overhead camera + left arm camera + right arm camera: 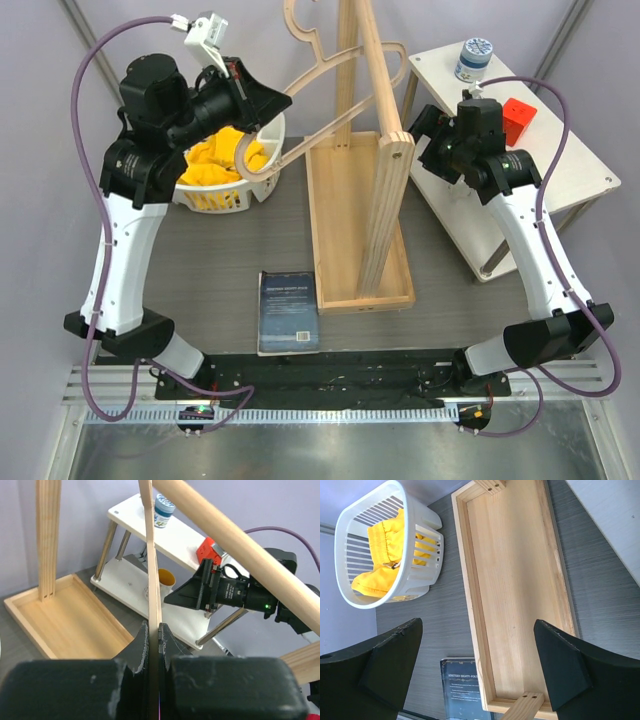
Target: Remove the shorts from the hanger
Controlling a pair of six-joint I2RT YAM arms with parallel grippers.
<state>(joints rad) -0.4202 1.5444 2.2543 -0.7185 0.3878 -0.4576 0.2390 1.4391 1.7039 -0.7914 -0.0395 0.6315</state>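
The yellow shorts [222, 160] lie bunched in the white basket [262, 186] at the back left, off the hanger; they also show in the right wrist view [385, 542]. The thin light-wood hanger [310, 140] slants across the rack, bare. My left gripper [272, 100] is shut on one thin bar of the hanger [152, 570] and holds it above the basket; the jaws pinch the bar [154, 632]. My right gripper [422, 132] is open and empty, right of the rack and above its tray, its fingers wide apart [477, 655].
The thick wooden rack [385, 130] stands mid-table on its tray base [340, 250]. A dark book [288, 310] lies left of the tray's front end. A white side table [560, 170] at the right holds a jar [474, 58] and a red box [518, 120].
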